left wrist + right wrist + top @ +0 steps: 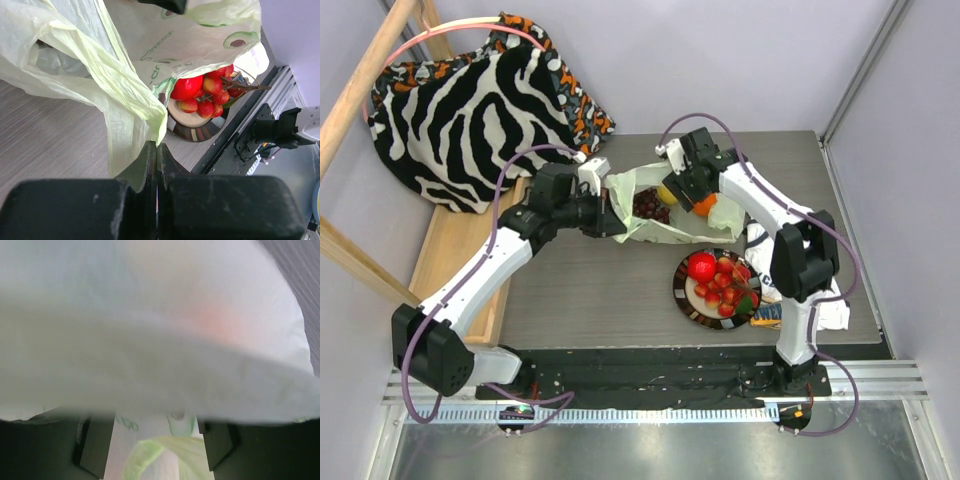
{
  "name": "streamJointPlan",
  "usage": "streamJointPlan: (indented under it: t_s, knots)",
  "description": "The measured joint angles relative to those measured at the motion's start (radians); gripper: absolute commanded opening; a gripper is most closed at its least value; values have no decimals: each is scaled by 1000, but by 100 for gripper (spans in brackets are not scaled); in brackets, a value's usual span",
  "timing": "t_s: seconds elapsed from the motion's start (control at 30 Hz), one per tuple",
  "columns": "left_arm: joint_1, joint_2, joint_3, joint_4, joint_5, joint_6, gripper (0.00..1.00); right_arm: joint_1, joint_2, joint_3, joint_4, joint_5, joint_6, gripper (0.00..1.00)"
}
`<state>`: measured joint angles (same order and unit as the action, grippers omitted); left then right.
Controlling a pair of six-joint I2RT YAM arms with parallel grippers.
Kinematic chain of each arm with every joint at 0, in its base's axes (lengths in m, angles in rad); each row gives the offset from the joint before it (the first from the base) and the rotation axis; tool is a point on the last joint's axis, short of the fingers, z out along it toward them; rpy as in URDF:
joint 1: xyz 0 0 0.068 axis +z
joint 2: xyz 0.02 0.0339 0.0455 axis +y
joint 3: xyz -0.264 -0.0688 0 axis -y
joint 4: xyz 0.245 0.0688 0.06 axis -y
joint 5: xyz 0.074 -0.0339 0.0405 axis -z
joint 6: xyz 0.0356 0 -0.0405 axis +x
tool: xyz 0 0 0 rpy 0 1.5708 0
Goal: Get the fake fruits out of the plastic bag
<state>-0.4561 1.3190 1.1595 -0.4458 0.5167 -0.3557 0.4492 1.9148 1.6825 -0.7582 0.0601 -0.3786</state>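
Observation:
The pale green-white plastic bag (pixel 665 228) lies mid-table with its mouth open upward. Inside it show a dark grape bunch (pixel 646 204), a yellow lemon (pixel 666 194) and an orange (pixel 704 206). My left gripper (pixel 616 222) is shut on the bag's left edge; the left wrist view shows the jaws pressed together on the film (pixel 156 146). My right gripper (pixel 692 188) sits at the bag's mouth by the orange, fingers (pixel 92 445) apart, with film blurred across the lens and an orange glow (pixel 215 320). A red apple (pixel 701 266) and strawberries (pixel 725 288) lie on a plate (pixel 682 290).
A zebra-striped cloth (pixel 470 110) is heaped at the back left over a wooden frame (pixel 440 250). A white printed cloth (pixel 828 312) lies under the right arm beside the plate. The black mounting rail (pixel 650 365) runs along the near edge.

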Motion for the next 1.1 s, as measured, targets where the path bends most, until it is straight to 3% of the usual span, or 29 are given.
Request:
streamJointPlan:
  t_s: [0.37,0.47,0.57,0.67,0.9,1.1]
  knots:
    - [0,19,32,2,22,-1,0,0,352,395,54,-15,143,75]
    - [0,38,37,0,26,5,0,0,447,481,69,-8,153,65]
    - [0,61,48,-7,26,17,0,0,512,558,88,4,155,42]
    - [0,80,66,-16,26,27,0,0,526,579,92,1,155,31]
    - [0,110,113,-16,24,42,0,-5,423,482,69,-154,149,30]
    - [0,132,137,-14,18,41,0,-6,39,235,27,-388,114,30]
